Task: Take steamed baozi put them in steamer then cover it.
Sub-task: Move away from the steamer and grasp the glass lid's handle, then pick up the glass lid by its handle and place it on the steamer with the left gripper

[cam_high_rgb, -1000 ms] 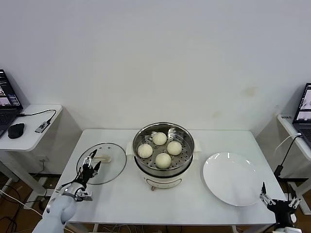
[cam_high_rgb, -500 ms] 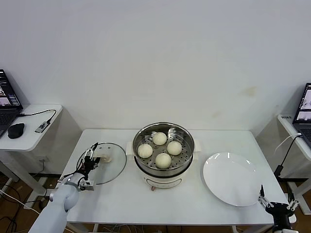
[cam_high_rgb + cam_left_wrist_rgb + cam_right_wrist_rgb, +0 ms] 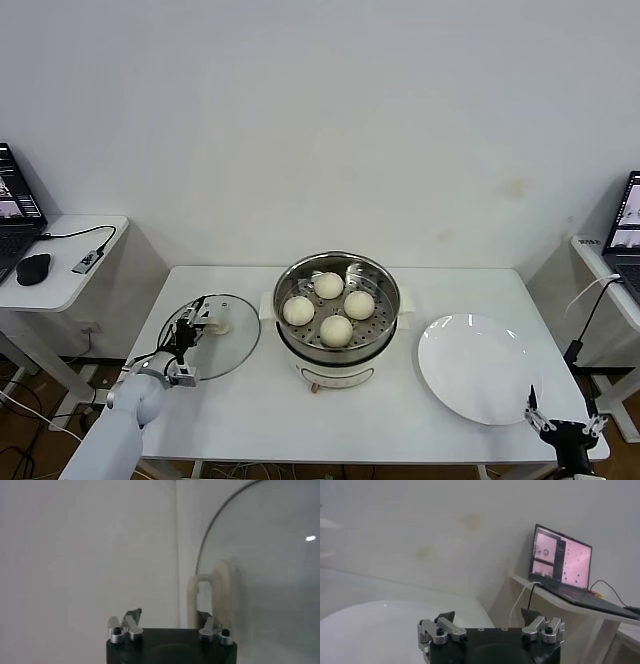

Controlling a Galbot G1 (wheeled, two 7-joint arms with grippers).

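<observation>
Four cream-white baozi sit on the perforated tray inside the steel steamer at the table's middle. The glass cover lies flat on the table to the steamer's left, its cream handle pointing up. My left gripper is open and low over the cover, just beside the handle. In the left wrist view the handle stands close in front of one fingertip of the left gripper, with the glass cover behind it. My right gripper is open and empty, off the table's front right corner.
A flat white plate lies right of the steamer and also shows in the right wrist view. Side desks stand on both sides, with a laptop on the right one and a mouse on the left one.
My left gripper has moved forward over the cover to just beside its handle. My right gripper has stayed near the table's front right corner.
</observation>
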